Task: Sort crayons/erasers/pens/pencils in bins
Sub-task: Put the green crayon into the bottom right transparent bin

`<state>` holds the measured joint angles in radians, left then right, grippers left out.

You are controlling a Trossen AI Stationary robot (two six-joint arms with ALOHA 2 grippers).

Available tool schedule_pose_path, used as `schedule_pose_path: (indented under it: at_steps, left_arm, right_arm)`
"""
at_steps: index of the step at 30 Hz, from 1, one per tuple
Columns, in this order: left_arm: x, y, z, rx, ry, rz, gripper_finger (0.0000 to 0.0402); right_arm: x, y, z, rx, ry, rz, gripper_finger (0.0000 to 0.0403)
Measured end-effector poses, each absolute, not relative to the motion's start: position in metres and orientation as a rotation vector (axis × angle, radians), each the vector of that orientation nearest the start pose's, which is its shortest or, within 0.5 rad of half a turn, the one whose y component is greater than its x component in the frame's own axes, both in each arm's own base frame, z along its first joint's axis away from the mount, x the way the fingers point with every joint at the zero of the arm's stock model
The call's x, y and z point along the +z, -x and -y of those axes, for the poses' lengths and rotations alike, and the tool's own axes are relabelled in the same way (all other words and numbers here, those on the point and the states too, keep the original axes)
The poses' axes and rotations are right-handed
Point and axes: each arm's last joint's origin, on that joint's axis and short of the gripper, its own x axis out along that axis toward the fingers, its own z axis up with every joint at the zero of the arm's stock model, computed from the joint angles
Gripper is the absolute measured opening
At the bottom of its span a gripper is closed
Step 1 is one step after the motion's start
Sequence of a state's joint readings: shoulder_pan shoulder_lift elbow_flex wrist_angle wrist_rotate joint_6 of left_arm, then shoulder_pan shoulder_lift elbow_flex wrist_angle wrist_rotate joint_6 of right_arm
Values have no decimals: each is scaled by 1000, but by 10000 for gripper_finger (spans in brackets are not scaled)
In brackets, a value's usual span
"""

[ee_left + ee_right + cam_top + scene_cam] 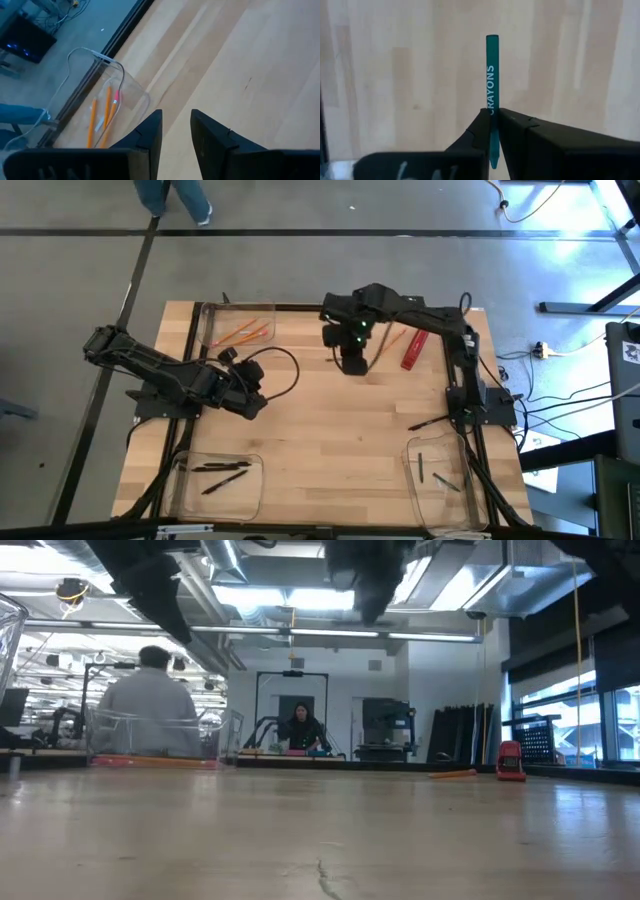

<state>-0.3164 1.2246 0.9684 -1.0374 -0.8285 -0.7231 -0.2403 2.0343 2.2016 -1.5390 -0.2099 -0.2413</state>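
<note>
Right gripper [492, 122]: fingers pinch a green crayon [492, 75] near its lower end, above the bench [395, 75]. Left gripper [175, 127]: fingers spread, empty.

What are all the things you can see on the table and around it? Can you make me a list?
table: one, pale wood, under everything
bins: three, clear, far left corner, near left corner, near right corner
pencils: about three, orange, in far left bin; one more loose beside the red cylinder
pens: about three, black, in near left bin
dark sticks: two, in near right bin
red cylinder: one, far right of table
crayon: one, teal, held by right arm
people: two, in the room beyond the table
left arm: dark, left side, jaws open, empty
right arm: dark, far side, jaws shut on crayon
</note>
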Motion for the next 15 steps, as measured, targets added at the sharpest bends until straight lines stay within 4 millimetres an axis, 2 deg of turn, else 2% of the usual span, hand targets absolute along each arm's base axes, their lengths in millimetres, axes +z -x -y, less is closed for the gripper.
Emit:
schedule_pose_path:
  at_steps: [8,15]
  left_arm:
    - [264,-203,44,758,-142,-871,95]
    - [265,-203,45,745,-169,-871,95]
  right_arm:
    - [381,-357,36,66,-125,-1288,31]
    - [399,-343,-1,20,-214,-1250,31]
